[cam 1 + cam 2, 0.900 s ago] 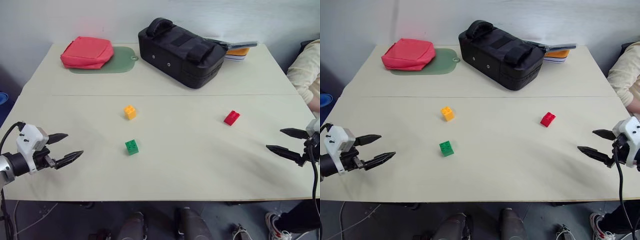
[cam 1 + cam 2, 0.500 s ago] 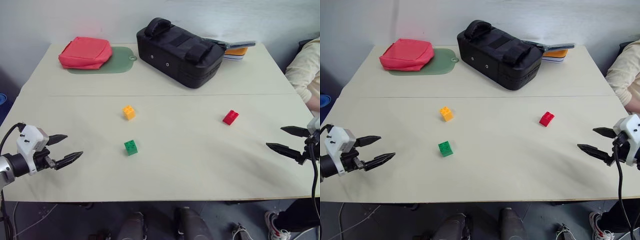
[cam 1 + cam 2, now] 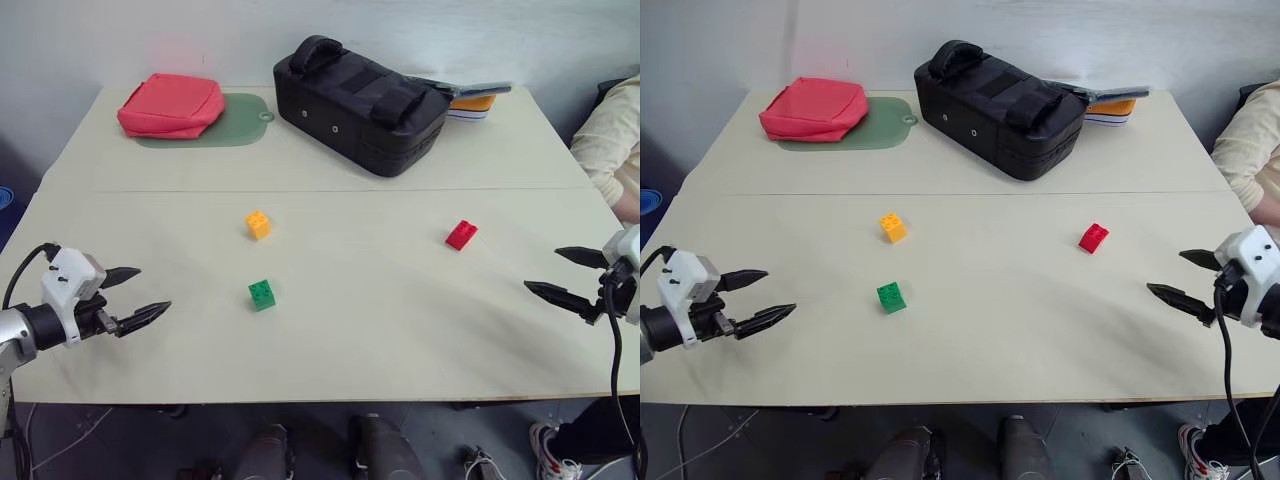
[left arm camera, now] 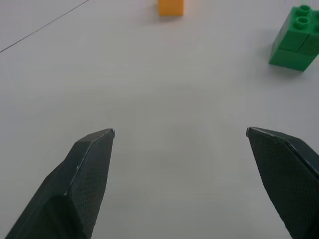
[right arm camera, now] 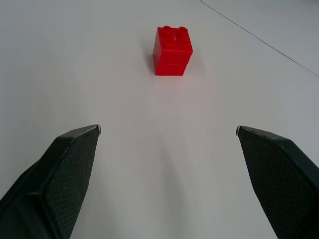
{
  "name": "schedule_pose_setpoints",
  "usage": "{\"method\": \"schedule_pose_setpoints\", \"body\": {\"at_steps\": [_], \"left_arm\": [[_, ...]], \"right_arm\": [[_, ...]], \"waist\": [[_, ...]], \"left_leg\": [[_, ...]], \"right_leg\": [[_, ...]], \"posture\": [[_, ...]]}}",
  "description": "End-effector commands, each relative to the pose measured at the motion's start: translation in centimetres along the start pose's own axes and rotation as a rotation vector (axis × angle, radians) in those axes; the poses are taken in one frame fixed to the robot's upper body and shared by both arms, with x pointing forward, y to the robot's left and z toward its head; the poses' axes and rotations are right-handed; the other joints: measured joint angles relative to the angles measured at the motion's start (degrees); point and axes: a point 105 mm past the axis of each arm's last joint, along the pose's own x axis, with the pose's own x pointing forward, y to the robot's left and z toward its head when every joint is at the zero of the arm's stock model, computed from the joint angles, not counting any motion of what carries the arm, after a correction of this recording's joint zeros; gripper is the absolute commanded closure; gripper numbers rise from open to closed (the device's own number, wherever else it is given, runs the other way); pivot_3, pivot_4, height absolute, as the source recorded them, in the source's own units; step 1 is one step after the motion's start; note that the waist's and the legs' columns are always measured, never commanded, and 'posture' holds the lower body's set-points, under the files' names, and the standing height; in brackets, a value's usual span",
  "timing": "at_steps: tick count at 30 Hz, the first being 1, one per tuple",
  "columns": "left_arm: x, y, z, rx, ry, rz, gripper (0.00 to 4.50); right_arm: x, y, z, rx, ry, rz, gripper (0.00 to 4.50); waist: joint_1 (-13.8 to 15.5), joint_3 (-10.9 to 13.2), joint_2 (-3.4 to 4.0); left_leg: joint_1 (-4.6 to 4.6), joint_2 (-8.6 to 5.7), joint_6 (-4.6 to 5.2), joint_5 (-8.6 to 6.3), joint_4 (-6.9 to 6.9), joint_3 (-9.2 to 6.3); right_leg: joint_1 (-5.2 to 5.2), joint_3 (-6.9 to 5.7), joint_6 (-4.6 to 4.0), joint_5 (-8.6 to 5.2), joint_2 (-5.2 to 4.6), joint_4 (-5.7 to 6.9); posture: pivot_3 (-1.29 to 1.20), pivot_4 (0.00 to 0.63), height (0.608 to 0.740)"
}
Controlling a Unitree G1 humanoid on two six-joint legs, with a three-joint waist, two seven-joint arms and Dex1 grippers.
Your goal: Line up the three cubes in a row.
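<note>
Three small studded cubes lie apart on the pale table (image 3: 350,160). The orange-yellow cube (image 3: 259,224) sits left of centre, the green cube (image 3: 262,294) a little nearer to me, and the red cube (image 3: 462,235) to the right. My left gripper (image 3: 133,297) hovers open near the table's left front, well left of the green cube (image 4: 297,38). At the table's right side my right gripper (image 3: 563,274) stands open, pointing toward the red cube (image 5: 172,51) some way ahead of it. Both hold nothing.
A large black bag (image 3: 360,102) stands at the back centre with a stack of flat items (image 3: 474,100) behind it. A red pouch (image 3: 172,104) rests on a green mat (image 3: 236,122) at the back left. A person's sleeve (image 3: 612,140) shows at the right edge.
Both grippers have crept slightly inward over the table, still open. The cubes have not moved.
</note>
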Motion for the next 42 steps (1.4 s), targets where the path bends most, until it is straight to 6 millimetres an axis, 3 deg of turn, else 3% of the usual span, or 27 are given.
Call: {"method": "schedule_pose_setpoints", "body": {"at_steps": [1, 6, 11, 17, 23, 27, 33, 39, 42], "left_arm": [[1.6, -2.4, 4.2, 0.060, -0.087, -0.192, 0.04], [3.9, -5.8, 8.7, 0.139, -0.129, -0.494, 0.04], [5.2, -7.5, 11.8, 0.209, -0.176, -0.635, 0.04], [5.7, -8.5, 13.1, 0.242, -0.204, -0.680, 0.04], [5.4, -9.3, 13.5, 0.253, -0.220, -0.706, 0.04], [5.5, -8.9, 13.7, 0.254, -0.223, -0.699, 0.00], [5.8, -8.7, 13.9, 0.268, -0.231, -0.691, 0.00], [5.9, -9.1, 13.9, 0.274, -0.241, -0.711, 0.00], [5.7, -9.7, 13.8, 0.277, -0.234, -0.751, 0.00]], "right_arm": [[1.6, -0.4, 2.8, -0.047, -0.032, 0.030, 0.00], [5.7, -1.4, 4.6, -0.036, -0.015, 0.063, 0.00], [9.2, -2.4, 4.3, -0.020, 0.034, 0.050, 0.00], [11.6, -2.9, 2.8, 0.003, 0.085, 0.010, 0.00], [12.5, -2.5, 1.9, 0.063, 0.079, 0.029, 0.00], [12.8, -2.3, 1.9, 0.083, 0.059, 0.041, 0.92], [13.0, -2.0, 2.0, 0.076, 0.046, 0.063, 2.99], [12.0, -0.9, 3.7, 0.020, -0.032, 0.179, 3.01], [10.2, 2.6, 5.6, -0.083, -0.086, 0.381, 3.01]], "waist": [[0.0, 0.0, 0.00], [-0.1, 0.0, 0.00], [-0.1, 0.0, 0.00], [-0.1, 0.0, 0.00], [-0.1, 0.0, 0.00], [-0.1, 0.0, 0.00], [-0.1, 0.0, 0.00], [0.0, 0.0, 0.00], [0.1, 0.0, 0.00]], "left_leg": [[0.01, -0.01, 0.00, 0.00, 0.06, 0.00], [-0.02, -0.02, -0.09, 0.04, 0.15, -0.01], [-0.33, 0.07, -0.15, 0.06, 0.26, 0.02], [-0.55, 0.08, -0.11, 0.04, 0.49, 0.17], [-0.69, 0.08, -0.12, 0.13, 0.73, 0.22], [-0.69, 0.08, -0.15, 0.15, 0.72, 0.22], [-0.70, 0.08, -0.15, 0.15, 0.71, 0.22], [-0.71, 0.08, -0.15, 0.15, 0.71, 0.22], [-0.75, 0.08, -0.15, 0.15, 0.72, 0.20]], "right_leg": [[0.00, 0.02, 0.02, 0.01, 0.00, 0.04], [-0.02, 0.00, 0.02, 0.01, 0.02, 0.09], [-0.18, -0.01, 0.01, 0.01, 0.27, 0.18], [-0.49, 0.09, 0.02, 0.01, 0.35, 0.45], [-0.69, 0.20, 0.02, 0.01, 0.34, 0.85], [-0.74, 0.21, 0.02, 0.01, 0.36, 0.90], [-0.75, 0.21, 0.02, 0.01, 0.37, 0.88], [-0.75, 0.21, 0.02, 0.01, 0.37, 0.89], [-0.78, 0.19, 0.03, 0.01, 0.37, 0.89]], "posture": [[0.00, 0.150, 0.740], [0.00, 0.150, 0.740], [0.00, 0.150, 0.740], [0.00, 0.150, 0.740], [0.00, 0.150, 0.740], [0.00, 0.150, 0.740], [0.00, 0.150, 0.740], [0.00, 0.150, 0.740], [0.00, 0.150, 0.740]]}}
